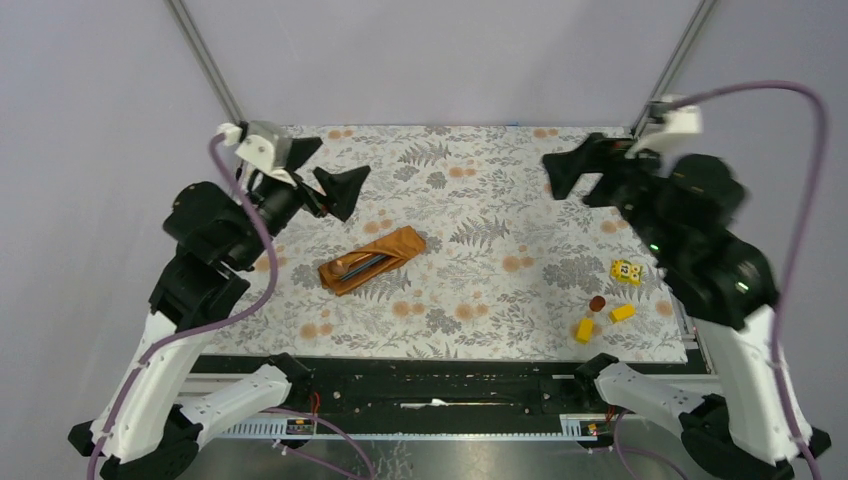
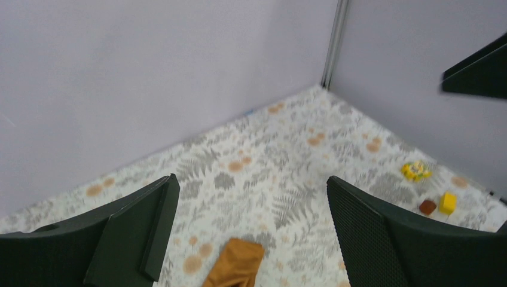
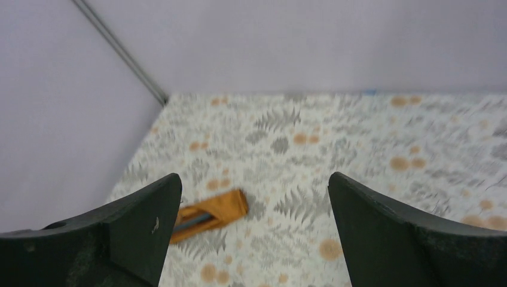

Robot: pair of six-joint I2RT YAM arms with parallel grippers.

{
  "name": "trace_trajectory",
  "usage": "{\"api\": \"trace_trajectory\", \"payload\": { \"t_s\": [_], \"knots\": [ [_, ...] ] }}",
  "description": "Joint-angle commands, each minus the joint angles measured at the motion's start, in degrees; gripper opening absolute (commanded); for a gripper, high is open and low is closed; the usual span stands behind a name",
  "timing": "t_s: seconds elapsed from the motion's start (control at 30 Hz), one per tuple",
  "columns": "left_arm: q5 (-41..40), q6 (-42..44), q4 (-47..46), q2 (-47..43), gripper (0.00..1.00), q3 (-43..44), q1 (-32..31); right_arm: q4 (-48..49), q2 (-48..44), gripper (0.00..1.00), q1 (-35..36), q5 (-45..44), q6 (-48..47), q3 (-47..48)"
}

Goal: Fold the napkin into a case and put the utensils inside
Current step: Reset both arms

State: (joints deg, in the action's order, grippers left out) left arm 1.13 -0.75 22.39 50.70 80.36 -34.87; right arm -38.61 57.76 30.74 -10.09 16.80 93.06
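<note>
1. Orange-brown cloth: the napkin [image 1: 388, 250] lies folded as a long flat case [image 1: 372, 260] on the table [image 1: 480, 170], left of centre and slanted. The dark utensils [image 1: 358, 266] show at its open near-left end, so they sit inside it.
2. Judging from that, folding and filling look done. Little seems left beyond a check or a tidy.
3. The left gripper [image 1: 322, 168] hangs over the far-left part of the table, jaws wide and empty. The right gripper [image 1: 578, 182] hangs at the far right, likewise wide and empty. Both are well apart from the case.
4. Any further move calls for a gentle touch, since a nudge could slide the utensils out of the open end.
5. Only the overhead view shows both grippers and the whole case. The right wrist view shows the utensils in the mouth. The left wrist view shows just the closed end, cut off by the frame.
6. Three yellow blocks [image 1: 621, 313] and a brown disc [image 1: 597, 302] lie near the right edge. The left wrist view shows some of them; the right wrist view shows none.
</note>
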Motion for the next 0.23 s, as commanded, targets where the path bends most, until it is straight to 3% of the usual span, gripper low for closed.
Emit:
{"api": "trace_trajectory", "payload": {
  "t_s": [0.0, 0.1, 0.2],
  "knots": [
    [-2.9, -1.3, -9.9, -1.9, 0.99, 2.4, 0.1, -7.1, -2.5, 1.00, 0.2, -8.3, -5.5, 8.0],
    [-5.5, -2.4, -16.0, -4.9, 0.99, 0.5, 0.1, -4.8, -4.8, 0.99, 0.2, -6.8, -8.0, 7.5],
    [-6.4, -2.8, -15.6, -5.9, 0.99, 1.6, 0.1, -0.8, -8.0, 0.99, 0.2, -7.9, -7.1, 3.7]
  ]
}}
